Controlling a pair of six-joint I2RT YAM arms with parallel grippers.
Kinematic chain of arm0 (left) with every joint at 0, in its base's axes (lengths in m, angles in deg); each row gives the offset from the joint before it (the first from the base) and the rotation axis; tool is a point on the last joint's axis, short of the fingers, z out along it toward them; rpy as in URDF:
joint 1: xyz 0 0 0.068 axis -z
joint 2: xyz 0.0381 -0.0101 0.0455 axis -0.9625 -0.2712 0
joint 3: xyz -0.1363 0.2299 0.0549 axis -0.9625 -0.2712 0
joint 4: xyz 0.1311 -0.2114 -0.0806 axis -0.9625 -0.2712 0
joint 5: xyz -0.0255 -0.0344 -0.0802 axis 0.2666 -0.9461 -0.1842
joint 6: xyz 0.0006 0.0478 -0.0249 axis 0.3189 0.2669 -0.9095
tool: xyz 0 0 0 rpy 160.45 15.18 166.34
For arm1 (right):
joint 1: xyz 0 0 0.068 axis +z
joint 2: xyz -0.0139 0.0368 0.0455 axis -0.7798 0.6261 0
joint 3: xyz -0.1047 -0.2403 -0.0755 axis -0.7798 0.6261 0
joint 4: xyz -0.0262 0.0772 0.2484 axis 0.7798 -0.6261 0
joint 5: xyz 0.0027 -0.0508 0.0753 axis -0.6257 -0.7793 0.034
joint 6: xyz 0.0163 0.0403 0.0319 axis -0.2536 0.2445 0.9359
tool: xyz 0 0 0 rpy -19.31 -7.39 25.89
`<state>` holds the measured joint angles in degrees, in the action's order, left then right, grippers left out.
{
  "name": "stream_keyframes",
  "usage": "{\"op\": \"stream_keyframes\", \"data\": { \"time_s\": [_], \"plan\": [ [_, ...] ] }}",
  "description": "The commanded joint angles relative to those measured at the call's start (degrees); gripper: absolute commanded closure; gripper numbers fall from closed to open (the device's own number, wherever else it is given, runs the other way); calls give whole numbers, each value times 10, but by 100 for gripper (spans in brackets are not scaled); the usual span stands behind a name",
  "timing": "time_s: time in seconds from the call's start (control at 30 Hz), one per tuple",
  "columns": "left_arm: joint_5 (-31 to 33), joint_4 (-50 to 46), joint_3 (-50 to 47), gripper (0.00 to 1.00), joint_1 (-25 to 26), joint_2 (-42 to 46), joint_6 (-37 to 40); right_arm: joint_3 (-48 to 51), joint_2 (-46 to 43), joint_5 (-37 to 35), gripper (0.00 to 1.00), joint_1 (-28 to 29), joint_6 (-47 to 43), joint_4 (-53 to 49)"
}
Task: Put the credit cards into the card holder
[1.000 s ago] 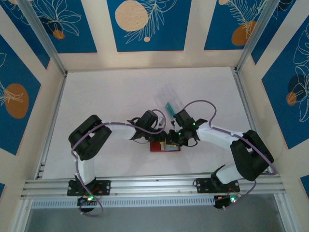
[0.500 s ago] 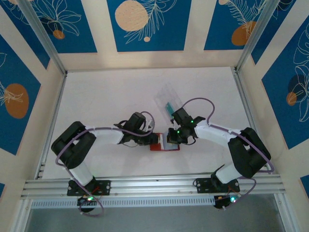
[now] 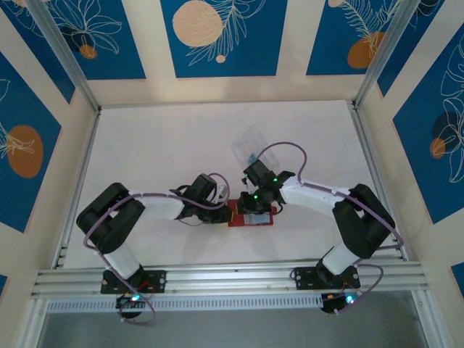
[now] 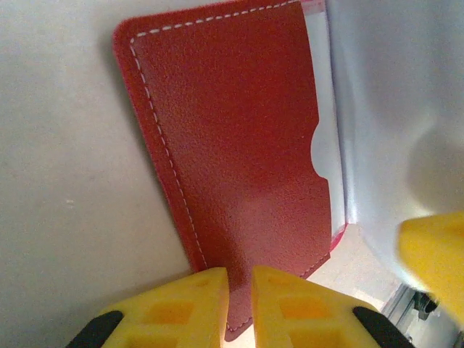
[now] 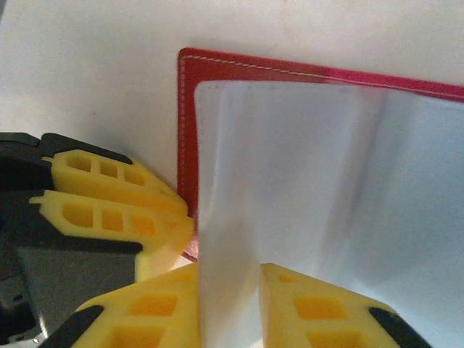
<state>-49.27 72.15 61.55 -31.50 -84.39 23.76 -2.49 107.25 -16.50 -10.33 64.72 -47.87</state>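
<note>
The left fingers [image 4: 238, 304] pinch the edge of the red card holder [image 4: 239, 145], open on the bench [image 3: 167, 145]. The right fingers [image 5: 230, 304], which have shifted left over it since the earlier frame, stand apart at its clear inner sleeve [image 5: 290, 188]. A teal credit card [image 3: 251, 159] lies beyond.

Both black arms crowded over the open red stitched leather card holder [image 3: 250, 217] at table centre, clear plastic case [image 3: 254, 143] with a teal-green card [image 3: 252, 159] just behind them, broad bare white tabletop [image 3: 145, 138] left, right and far side.
</note>
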Motion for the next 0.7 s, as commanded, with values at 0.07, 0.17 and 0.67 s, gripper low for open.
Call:
{"op": "stream_keyframes", "data": {
  "time_s": [0.07, 0.17, 0.67],
  "plan": [
    [15, 5, -30, 84, -10, -1, -17, -18, 36, 46, 58, 8, -5, 30],
    [0, 28, -60, 84, -34, 25, -48, -13, 45, 54, 47, 4, -5, 43],
    [6, -73, -30, 82, -55, 128, -26, -13, 69, 65, 34, 6, -3, 57]
  ]
}}
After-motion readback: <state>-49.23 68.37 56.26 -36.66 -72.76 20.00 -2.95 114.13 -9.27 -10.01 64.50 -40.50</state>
